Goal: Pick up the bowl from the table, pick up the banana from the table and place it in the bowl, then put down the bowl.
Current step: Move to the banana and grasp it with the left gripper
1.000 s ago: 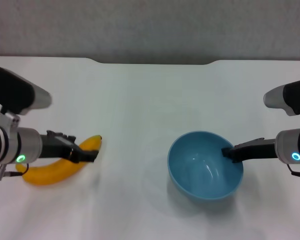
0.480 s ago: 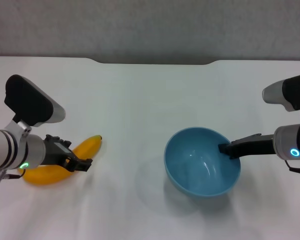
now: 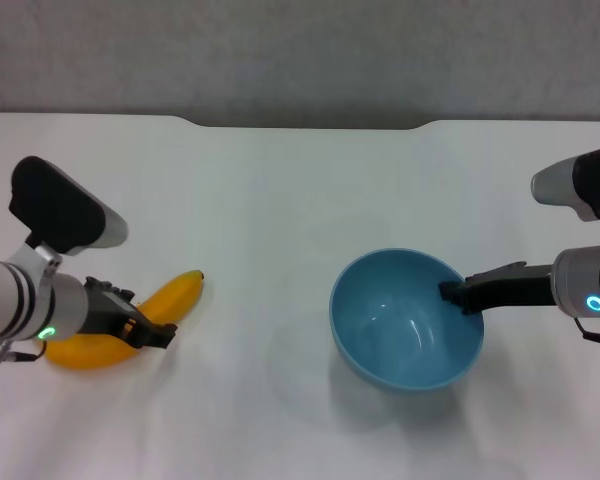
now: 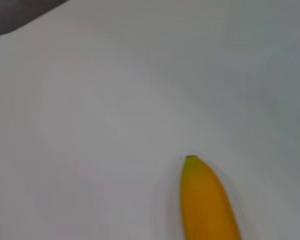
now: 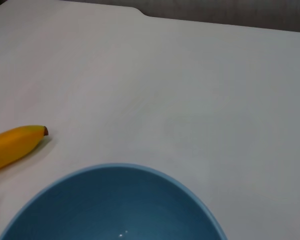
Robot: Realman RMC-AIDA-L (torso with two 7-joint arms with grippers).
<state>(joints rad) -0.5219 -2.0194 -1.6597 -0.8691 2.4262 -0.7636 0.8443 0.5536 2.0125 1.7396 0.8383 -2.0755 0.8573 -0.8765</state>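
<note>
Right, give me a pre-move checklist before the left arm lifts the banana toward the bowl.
1. Right gripper on the rim of the glossy light-blue round bowl: ok, its fingers sit at the rim on the robot's right side.
2. Bowl lifted clear of the flat white table: cannot tell; a soft shadow lies beneath it.
3. Left gripper at the curved yellow banana: ok, at its middle.
4. Left gripper shut on the banana: no, it is open.
5. Banana lying on the table: ok, dark tip pointing toward the bowl.
6. Bowl ready to receive: ok, nothing lies inside it.
</note>
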